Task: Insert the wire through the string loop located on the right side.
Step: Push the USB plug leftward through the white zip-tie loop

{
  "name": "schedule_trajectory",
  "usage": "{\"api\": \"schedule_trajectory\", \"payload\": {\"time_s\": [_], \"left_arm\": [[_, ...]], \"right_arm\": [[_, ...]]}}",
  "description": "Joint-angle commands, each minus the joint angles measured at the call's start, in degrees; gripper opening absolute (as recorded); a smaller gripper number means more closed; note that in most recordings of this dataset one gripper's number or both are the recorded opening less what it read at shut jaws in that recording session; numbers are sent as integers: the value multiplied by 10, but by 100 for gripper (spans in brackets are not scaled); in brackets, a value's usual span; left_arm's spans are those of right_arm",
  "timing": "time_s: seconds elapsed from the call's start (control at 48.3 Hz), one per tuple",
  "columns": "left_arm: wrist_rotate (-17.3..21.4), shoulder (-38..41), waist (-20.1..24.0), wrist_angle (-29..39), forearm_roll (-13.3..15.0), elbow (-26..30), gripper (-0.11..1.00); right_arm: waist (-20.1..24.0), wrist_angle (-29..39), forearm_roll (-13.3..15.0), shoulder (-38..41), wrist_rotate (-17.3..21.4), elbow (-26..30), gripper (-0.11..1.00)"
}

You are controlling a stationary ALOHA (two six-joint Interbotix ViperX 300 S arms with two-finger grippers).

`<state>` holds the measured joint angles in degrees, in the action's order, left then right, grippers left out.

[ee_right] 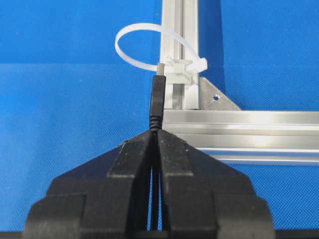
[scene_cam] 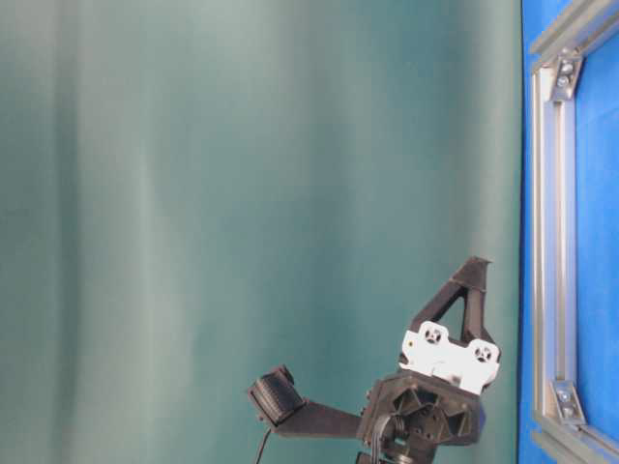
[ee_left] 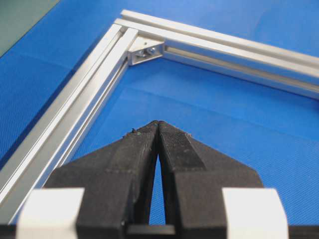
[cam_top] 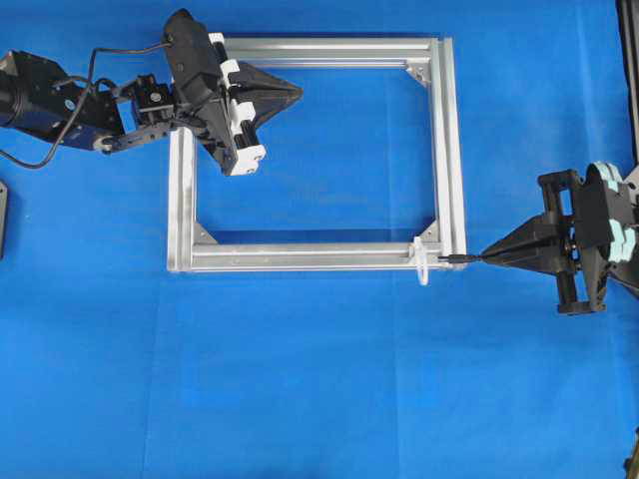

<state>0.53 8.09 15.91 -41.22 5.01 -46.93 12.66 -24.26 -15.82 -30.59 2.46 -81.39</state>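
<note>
At the lower right corner of the rectangular silver aluminium frame (cam_top: 444, 150) on the blue table (cam_top: 319, 379), the threading step was in hand: the right gripper (cam_top: 489, 255), jaws clamped shut on the thin black wire (ee_right: 157, 102) just behind its plug tip, reached in level from the right, with the tip at the small white string loop (ee_right: 149, 47) but, judging by the wrist view, not yet through. Next, I judged, the plug needed a small sideways correction toward the loop's opening and a straight push forward, while the left gripper (cam_top: 292, 93), closed on nothing, hung over the frame's upper left corner.
</note>
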Motion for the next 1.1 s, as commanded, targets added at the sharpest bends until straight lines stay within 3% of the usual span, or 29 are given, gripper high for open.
{"api": "schedule_trajectory", "payload": {"time_s": [0.0,0.476,1.077], "left_arm": [[0,-18,-1,-3,-2,10,0],[0,-18,-1,-3,-2,9,0],[0,-18,-1,-2,-2,8,0]], "right_arm": [[-1,-6,-1,0,-1,6,-4],[-1,-53,-1,58,1,22,-4],[-1,-116,-1,186,1,99,-4]]}}
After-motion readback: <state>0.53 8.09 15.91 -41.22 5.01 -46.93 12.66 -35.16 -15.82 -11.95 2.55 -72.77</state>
